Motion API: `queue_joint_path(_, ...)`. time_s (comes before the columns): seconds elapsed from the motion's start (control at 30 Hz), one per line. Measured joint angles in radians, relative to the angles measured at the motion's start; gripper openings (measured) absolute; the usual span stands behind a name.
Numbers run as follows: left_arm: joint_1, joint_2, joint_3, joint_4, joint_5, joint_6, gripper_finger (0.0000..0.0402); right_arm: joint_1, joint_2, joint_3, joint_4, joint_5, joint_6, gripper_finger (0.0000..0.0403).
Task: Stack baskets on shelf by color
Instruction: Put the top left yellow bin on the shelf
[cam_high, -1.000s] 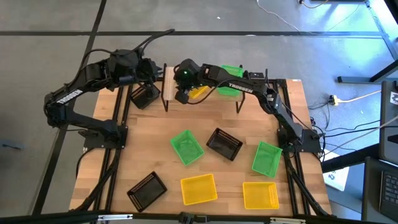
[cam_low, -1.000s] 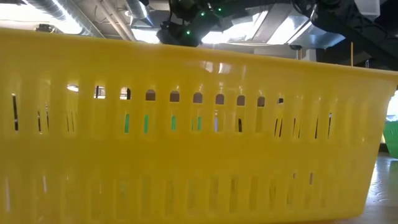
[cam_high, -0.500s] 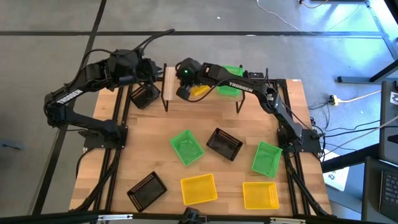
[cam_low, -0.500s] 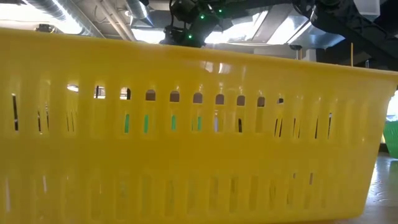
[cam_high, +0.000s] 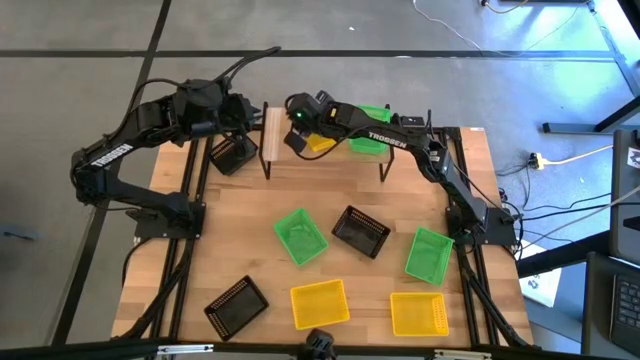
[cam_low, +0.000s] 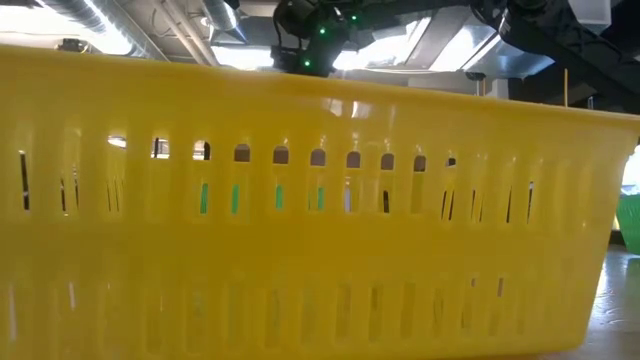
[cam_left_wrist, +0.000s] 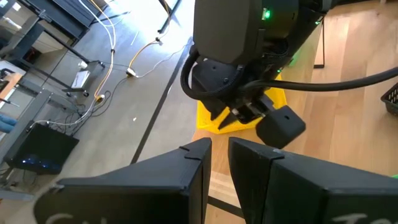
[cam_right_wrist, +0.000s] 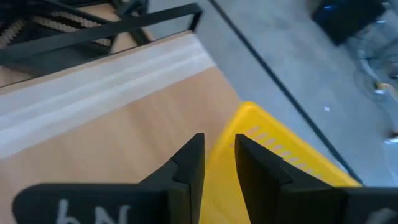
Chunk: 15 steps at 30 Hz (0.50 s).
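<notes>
Compared with a second ago, right gripper (cam_high: 300, 137) has moved sideways, its fingers clamped on the rim of a yellow basket (cam_high: 319, 144). Left gripper (cam_high: 243, 115) is kept high above the table, gripping nothing. Low view is blocked by another yellow basket (cam_low: 300, 220).
</notes>
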Motion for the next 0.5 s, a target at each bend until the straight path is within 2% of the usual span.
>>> queue_joint_path(0.37,0.0,0.0,0.0,0.0,0.0,0.0,0.0047,0.0,0.0,0.0,-0.037,0.131,-0.002,0.009)
queue_joint_path(0.5,0.0,0.0,0.0,0.0,0.0,0.0,0.0047,0.006,-0.007,0.0,0.021,0.107,-0.063,0.009)
